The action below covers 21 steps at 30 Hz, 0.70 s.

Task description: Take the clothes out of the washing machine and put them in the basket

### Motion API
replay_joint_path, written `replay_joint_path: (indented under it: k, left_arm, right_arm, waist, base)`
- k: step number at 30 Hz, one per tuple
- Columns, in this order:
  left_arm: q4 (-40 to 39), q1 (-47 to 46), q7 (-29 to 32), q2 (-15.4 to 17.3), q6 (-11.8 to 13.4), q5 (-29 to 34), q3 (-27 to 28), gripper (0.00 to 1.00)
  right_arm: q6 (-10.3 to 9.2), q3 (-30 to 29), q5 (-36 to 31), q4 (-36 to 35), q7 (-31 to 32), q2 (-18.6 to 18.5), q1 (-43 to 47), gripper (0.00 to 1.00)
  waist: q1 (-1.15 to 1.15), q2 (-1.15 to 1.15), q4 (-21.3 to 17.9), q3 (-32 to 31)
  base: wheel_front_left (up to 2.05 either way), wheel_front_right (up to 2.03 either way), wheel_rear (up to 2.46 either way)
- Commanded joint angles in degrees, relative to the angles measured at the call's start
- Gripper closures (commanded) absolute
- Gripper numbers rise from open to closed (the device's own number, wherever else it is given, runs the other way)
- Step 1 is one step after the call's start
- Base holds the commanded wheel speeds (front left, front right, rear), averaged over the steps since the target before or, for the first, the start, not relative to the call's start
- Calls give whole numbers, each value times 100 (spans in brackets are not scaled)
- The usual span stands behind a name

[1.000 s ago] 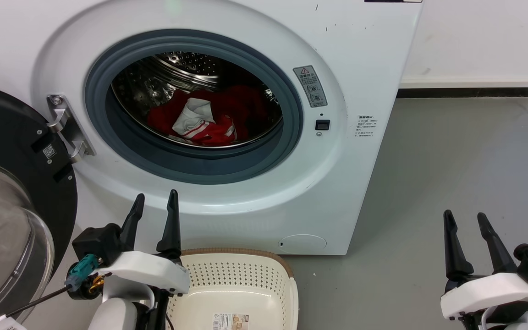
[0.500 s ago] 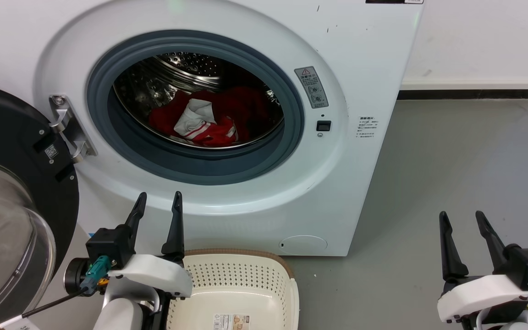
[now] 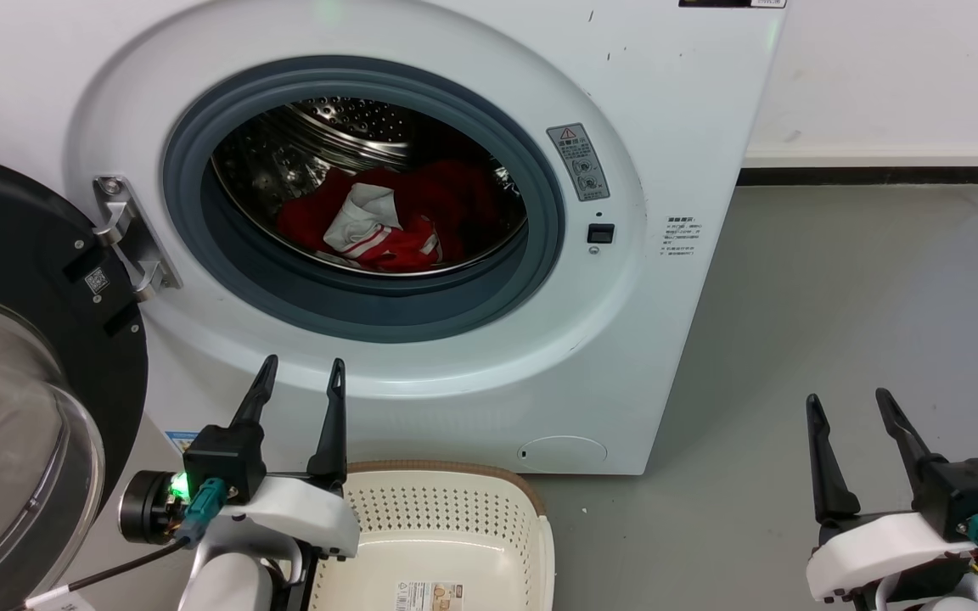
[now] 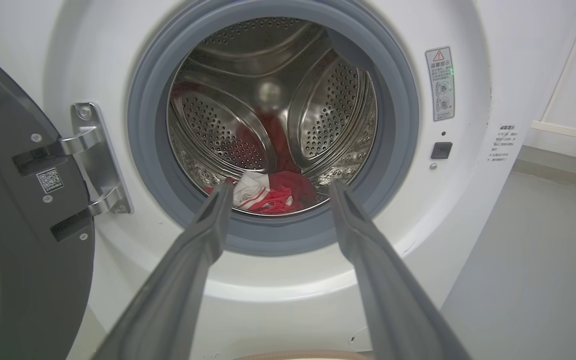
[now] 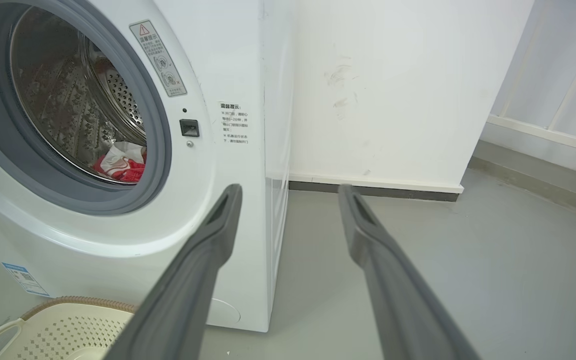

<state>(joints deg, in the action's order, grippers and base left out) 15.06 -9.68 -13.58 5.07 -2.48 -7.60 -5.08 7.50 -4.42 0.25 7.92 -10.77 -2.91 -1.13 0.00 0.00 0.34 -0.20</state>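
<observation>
Reading stickers: we see a warning sticker (image 3: 578,161) on the washing machine (image 3: 693,102), text unreadable.
Grippers: left gripper (image 3: 302,363), right gripper (image 3: 846,396) spread.

Warning-triangle label (image 4: 439,82) on the washing machine (image 4: 468,215) — small print unreadable.

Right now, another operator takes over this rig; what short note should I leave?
Left gripper: open, empty, in front of the washing machine, below its opening.
Right gripper: open, empty, above the floor right of the machine.
Clothes: inside the machine; door open.
Basket: on the floor before the machine, no clothes in it.
Done: nothing. Left: take the clothes out, put them in the basket.
</observation>
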Motion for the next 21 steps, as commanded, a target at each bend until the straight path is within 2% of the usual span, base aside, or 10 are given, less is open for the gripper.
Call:
replay_joint_path:
  k: [1,12,21]
  left_arm:
    - [27,-76,-58,31,31,142,16,0]
    - [105,-72,-173,-8,58,557,45,0]
    - [150,-25,-175,-49,31,491,100,0]
  right_arm:
    - [-2,8,-163,7,-59,4,37,0]
    - [-3,16,-582,0,-163,5,76,0]
    - [-3,23,-456,25,-147,5,75,0]
  waist:
    - [0,0,2,4]
    - [0,0,13,17]
    - [0,0,15,16]
  base:
    - [0,0,0]
    - [0,0,0]
    - [0,0,0]
